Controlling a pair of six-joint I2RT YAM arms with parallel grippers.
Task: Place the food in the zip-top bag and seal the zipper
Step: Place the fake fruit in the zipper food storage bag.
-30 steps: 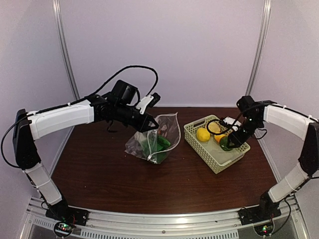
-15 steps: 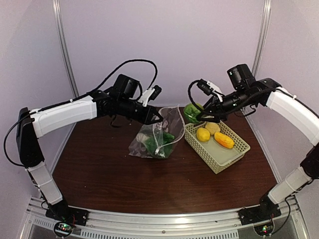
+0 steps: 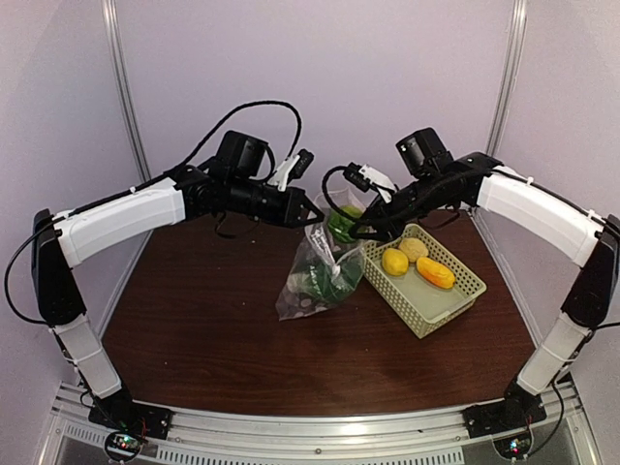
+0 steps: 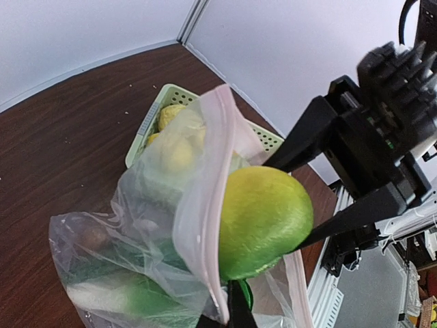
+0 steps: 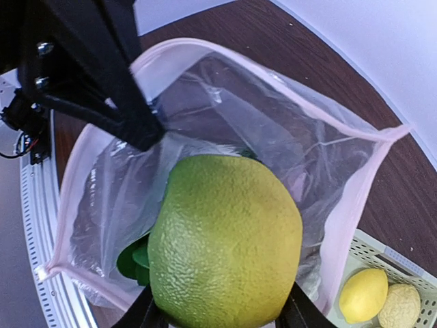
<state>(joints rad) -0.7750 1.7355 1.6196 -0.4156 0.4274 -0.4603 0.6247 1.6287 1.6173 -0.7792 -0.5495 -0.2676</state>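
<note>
The clear zip-top bag [image 3: 325,266] hangs from my left gripper [image 3: 312,215], which is shut on its mouth edge. The mouth gapes open, its pale zipper strip [image 4: 212,205] curving around. My right gripper [image 3: 351,225] is shut on a round green-yellow citrus fruit [image 3: 342,219] and holds it at the bag's mouth. The fruit fills the right wrist view [image 5: 225,242] above the open bag [image 5: 273,116]. It also shows in the left wrist view [image 4: 263,222]. A green leafy vegetable [image 3: 329,281] lies inside the bag. The slider tab is not visible.
A pale green lattice basket [image 3: 426,300] stands right of the bag. It holds a yellow lemon [image 3: 394,262], a pale potato [image 3: 415,249] and an orange piece [image 3: 435,272]. The bag's bottom rests on the dark wooden table [image 3: 194,329].
My right gripper lifted the green fruit out of the basket and carried it left to the bag's mouth. My left gripper raised the bag's mouth and shifted it right.
</note>
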